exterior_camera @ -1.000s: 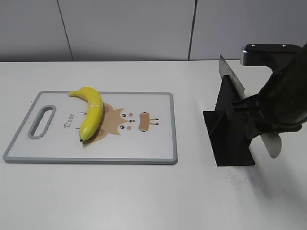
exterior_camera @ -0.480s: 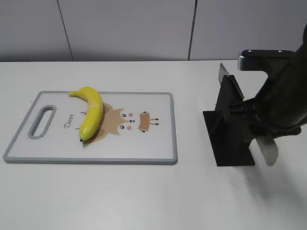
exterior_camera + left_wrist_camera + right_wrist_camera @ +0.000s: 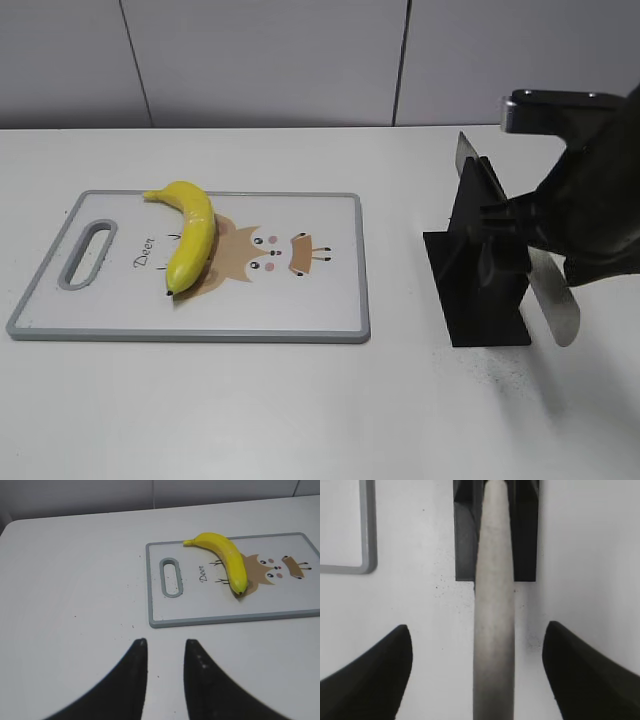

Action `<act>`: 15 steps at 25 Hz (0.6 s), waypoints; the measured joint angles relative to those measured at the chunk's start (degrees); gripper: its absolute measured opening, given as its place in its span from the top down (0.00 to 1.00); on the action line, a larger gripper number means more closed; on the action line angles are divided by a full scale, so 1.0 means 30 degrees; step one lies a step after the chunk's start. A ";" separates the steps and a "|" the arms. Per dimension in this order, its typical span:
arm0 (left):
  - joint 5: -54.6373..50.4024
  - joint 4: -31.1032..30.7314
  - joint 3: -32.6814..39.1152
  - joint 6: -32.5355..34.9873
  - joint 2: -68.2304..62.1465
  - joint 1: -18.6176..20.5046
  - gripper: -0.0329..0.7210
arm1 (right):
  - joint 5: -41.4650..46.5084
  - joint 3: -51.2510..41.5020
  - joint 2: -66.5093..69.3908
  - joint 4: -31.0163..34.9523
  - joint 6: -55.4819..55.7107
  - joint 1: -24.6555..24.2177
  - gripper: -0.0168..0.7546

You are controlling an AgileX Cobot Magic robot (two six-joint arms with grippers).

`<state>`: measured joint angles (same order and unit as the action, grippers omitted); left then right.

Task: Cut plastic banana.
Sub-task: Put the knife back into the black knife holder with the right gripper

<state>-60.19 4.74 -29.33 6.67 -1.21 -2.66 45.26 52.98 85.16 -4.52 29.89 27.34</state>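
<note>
The plastic banana [image 3: 190,235] lies curved on the left half of the deer-print cutting board [image 3: 300,310], stem at the far end; it also shows in the left wrist view [image 3: 227,560]. A knife rests in a black stand [image 3: 485,300], with its grey handle [image 3: 555,305] sticking out to the front right. My right gripper [image 3: 560,235] hangs over that handle. In the right wrist view the handle [image 3: 493,630] runs between the wide-open jaws of the right gripper [image 3: 476,627], touching neither. My left gripper [image 3: 165,641] is open and empty over bare table, short of the board [image 3: 280,600].
The board has a handle slot [image 3: 88,255] at its left end. The stand [image 3: 465,530] sits to the right of the board's corner [image 3: 365,565]. A grey panelled wall [image 3: 300,60] runs behind the white table.
My right arm has shifted slightly over the knife handle, dipping and then rising a little. The banana, board and stand have not moved.
</note>
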 joint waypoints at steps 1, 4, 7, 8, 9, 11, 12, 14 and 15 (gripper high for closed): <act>0.0000 0.0000 0.0000 0.0000 0.0000 0.0000 0.63 | 0.0162 0.0171 -0.0345 0.0018 -0.0123 0.0000 0.16; 0.0000 0.0000 0.0000 0.0000 0.0000 0.0000 0.63 | 0.0915 0.1068 -0.1874 -0.0024 -0.0692 0.0000 0.16; 0.0000 0.0000 0.0000 0.0000 0.0000 0.0000 0.63 | 0.1065 0.1996 -0.3830 -0.0068 -0.1731 0.0000 0.18; 0.0000 0.0000 0.0000 0.0000 0.0000 0.0000 0.63 | 0.1073 0.2235 -0.4518 -0.0083 -0.2302 0.0000 0.19; 0.0000 0.0000 0.0000 0.0000 0.0000 0.0000 0.63 | 0.1073 0.2357 -0.5180 -0.0083 -0.2815 0.0000 0.20; 0.0000 0.0000 0.0000 0.0000 0.0000 0.0000 0.63 | 0.1089 0.2420 -0.6289 -0.0083 -0.4191 0.0000 0.22; 0.0000 0.0000 0.0000 0.0000 0.0000 0.0000 0.63 | 0.1191 0.2420 -0.6794 -0.0083 -0.4822 0.0000 0.23; 0.0000 0.0000 0.0000 0.0000 0.0000 0.0000 0.63 | 0.1743 0.2420 -0.7615 0.0002 -0.5702 0.0000 0.23; 0.0000 0.0000 0.0000 0.0000 0.0000 0.0000 0.63 | 0.2062 0.2420 -0.7994 0.0077 -0.6071 0.0000 0.23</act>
<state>-60.19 4.74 -29.33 6.67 -1.21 -2.66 51.45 60.24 61.18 -4.29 11.68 27.34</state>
